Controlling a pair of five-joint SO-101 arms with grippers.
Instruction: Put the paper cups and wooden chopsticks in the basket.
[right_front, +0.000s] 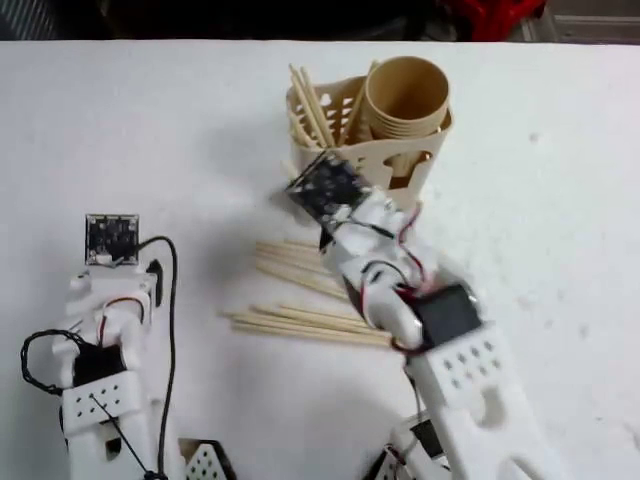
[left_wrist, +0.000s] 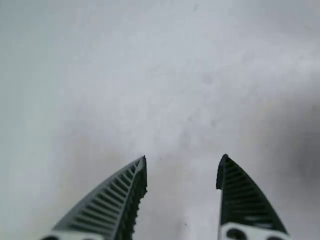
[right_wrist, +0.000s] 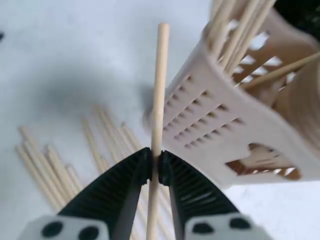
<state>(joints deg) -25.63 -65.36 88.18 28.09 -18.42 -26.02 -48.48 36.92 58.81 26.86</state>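
Observation:
A cream slotted basket (right_front: 400, 162) stands at the table's far middle, with a stack of paper cups (right_front: 405, 95) and several wooden chopsticks (right_front: 312, 105) upright in it. My right gripper (right_wrist: 155, 167) is shut on one chopstick (right_wrist: 160, 75), held beside the basket's (right_wrist: 215, 115) outer wall. In the high view the right arm (right_front: 380, 260) reaches to the basket's near-left side. Loose chopsticks (right_front: 300, 322) lie on the table below that arm, and the right wrist view also catches these loose chopsticks (right_wrist: 45, 170). My left gripper (left_wrist: 182, 160) stands open over bare table, with nothing between its fingers.
The left arm (right_front: 105, 300) sits at the near left, well apart from the basket and the chopsticks. White tabletop (right_front: 150, 130) stretches around the basket on both sides. A dark edge runs along the table's far side.

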